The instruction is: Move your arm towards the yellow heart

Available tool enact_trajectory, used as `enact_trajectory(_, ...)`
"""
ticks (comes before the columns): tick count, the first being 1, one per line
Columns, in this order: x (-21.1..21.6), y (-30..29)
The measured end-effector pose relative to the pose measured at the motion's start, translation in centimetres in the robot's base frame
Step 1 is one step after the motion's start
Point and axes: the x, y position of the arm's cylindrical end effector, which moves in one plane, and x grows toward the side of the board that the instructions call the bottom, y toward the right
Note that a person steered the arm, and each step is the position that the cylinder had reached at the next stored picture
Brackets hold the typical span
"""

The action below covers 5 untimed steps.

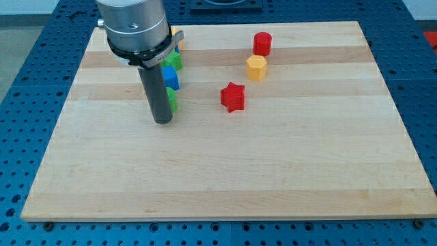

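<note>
Camera view: yellow block [178, 33] half-hidden, orientation indiscernible

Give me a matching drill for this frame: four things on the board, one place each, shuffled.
Things:
1. red cylinder block
2. yellow hexagonal block
3. red star block
4. my tip, the dark rod's lower end

Places:
A. just below the red cylinder
B. view's left, beside the green and blue blocks
C. nearest the view's top among the three right-hand blocks
D. below-left of the yellow hexagon

Pairs: 1-C, 2-A, 3-D, 4-B
</note>
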Motion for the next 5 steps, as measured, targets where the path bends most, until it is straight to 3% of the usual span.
enact_trajectory(1,0.1,-0.2)
enact_trajectory(3,2.1,6.8)
enact_trajectory(4,-3.2,8.1)
enact_trajectory(5,-5.3,8.1)
